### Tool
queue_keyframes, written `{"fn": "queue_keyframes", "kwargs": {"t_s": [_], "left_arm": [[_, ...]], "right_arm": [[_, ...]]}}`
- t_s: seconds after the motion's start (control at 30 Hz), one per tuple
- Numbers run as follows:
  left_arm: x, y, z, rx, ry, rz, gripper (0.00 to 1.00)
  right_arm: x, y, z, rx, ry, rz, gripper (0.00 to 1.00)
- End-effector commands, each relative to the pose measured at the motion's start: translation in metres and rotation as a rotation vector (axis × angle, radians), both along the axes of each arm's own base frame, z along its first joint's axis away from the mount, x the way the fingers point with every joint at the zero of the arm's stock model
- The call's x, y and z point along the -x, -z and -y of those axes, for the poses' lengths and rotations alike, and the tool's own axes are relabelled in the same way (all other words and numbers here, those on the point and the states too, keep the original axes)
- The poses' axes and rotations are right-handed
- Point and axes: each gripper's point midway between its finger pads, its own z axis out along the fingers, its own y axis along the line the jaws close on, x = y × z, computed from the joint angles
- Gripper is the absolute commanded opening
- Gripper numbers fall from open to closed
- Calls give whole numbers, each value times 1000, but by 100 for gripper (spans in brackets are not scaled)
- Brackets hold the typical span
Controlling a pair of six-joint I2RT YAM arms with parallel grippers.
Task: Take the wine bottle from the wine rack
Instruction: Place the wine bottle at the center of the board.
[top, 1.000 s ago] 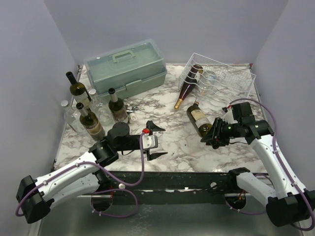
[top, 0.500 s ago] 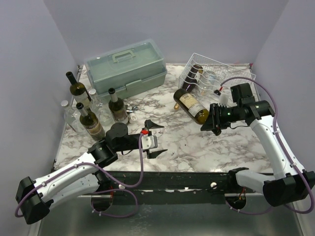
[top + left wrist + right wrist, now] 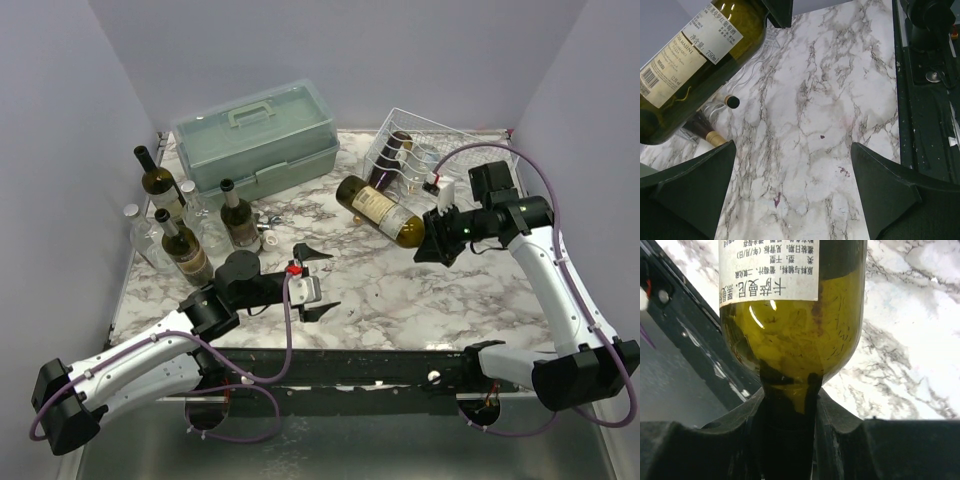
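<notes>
The marbled tabletop is cut off at every edge but the right of the left wrist view. The white wire wine rack stands at 1 o'clock, its near left corner screened by the wine bottle. The bottle is held on its side at the rack's 8 o'clock; whether it touches the wires cannot be told. Its glass is olive-green, its label white with black print. Its neck is hidden between the right gripper's fingers, clamped on it. The left gripper's fingers stand wide, holding nothing
</notes>
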Motion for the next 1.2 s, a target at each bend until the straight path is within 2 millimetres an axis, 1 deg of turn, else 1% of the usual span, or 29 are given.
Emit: {"fn": "queue_keyframes", "kwargs": {"t_s": [0.0,0.2,0.33,0.5,0.6,0.77,0.8,0.93,1.17], "left_arm": [[-1,-12,1,22,-7,53,99],[-2,-17,9,-4,-11,145,99],[-5,-14,17,-53,-10,225,99],[-12,-8,34,-120,2,305,99],[-19,-1,47,-158,11,328,99],[-36,11,69,-201,-4,365,99],[-39,10,73,-197,-10,372,99],[-50,17,88,-217,-20,379,99],[-61,31,105,-242,-21,380,99]], "right_arm": [[-7,-15,-7,-13,-207,200,0],[3,12,-11,-21,-284,137,0],[9,26,-11,6,-314,116,0],[15,39,-10,40,-329,71,0],[20,46,-13,36,-332,33,0],[26,52,-18,36,-337,-7,0],[27,52,-19,36,-335,-11,0],[29,55,-21,36,-335,-28,0],[29,55,-27,20,-344,-41,0]]}}
